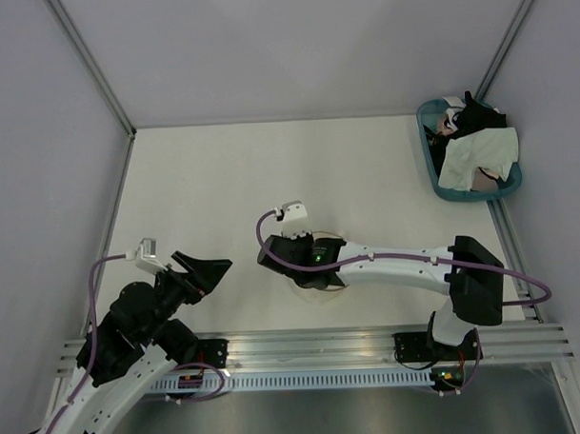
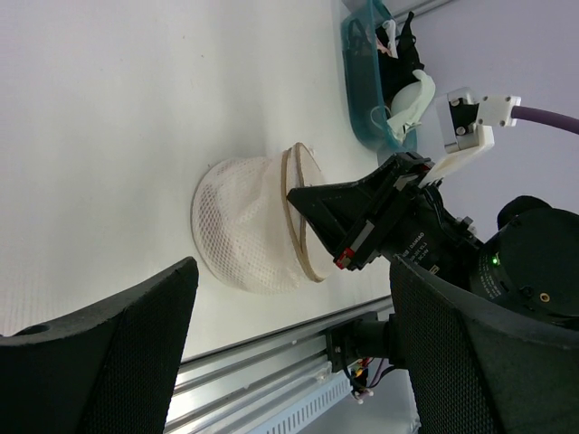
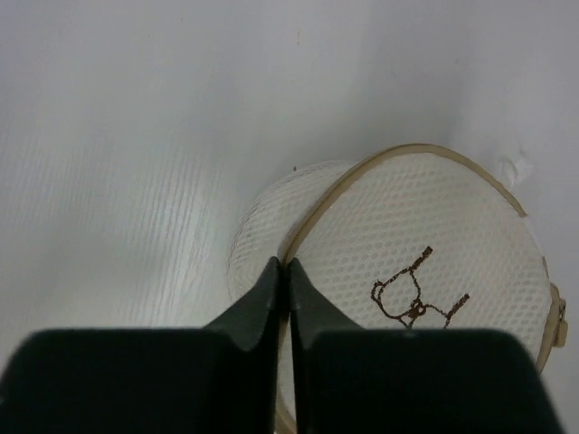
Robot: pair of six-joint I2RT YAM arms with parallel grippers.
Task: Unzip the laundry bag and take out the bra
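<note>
At centre, right gripper (image 3: 282,267): clenched at round cream-white mesh laundry bag (image 3: 407,217)'s rim
left gripper (image 1: 204,274): released
step: unzipping; next, pull along rim

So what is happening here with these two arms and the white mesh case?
The right gripper is down on the laundry bag in the middle of the table. Its jaws are closed and seem to pinch the bag's edge; whether they hold the zipper pull cannot be seen. The left gripper hangs open beside the bag and touches nothing. The bag looks zipped shut, and no bra is in sight. A teal basket sits in the far right corner.
</note>
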